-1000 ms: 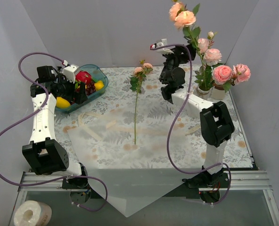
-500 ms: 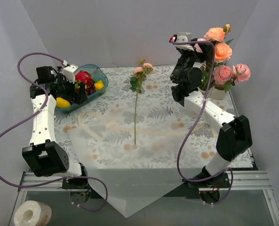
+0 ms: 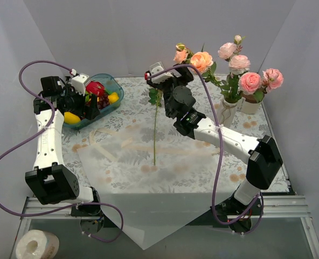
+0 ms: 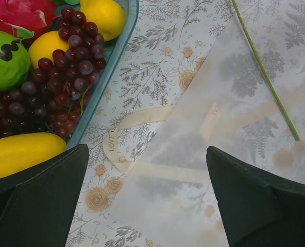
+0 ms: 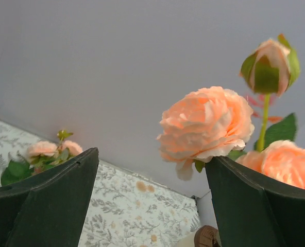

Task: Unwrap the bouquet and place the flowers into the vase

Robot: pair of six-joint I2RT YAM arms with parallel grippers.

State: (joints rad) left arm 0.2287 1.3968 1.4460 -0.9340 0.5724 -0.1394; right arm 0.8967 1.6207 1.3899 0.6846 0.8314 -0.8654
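Note:
The white vase stands at the back right and holds several of the flowers; a peach rose leans out to its left. One more flower lies on the unwrapped white paper, its stem also in the left wrist view. My right gripper hovers open and empty between the lying flower's bloom and the vase. Just beyond its fingers are the peach rose and a bud. My left gripper stays open and empty over the paper's edge and a cream ribbon.
A glass bowl of fruit sits at the back left, right under my left wrist, its rim close to the left finger. A white cylinder with a brown top stands right of the vase. A paper roll lies below the table's front edge.
My right gripper lowered a stem of peach roses into the vase, let go, and swung left and down towards the lying flower. The left arm has not moved.

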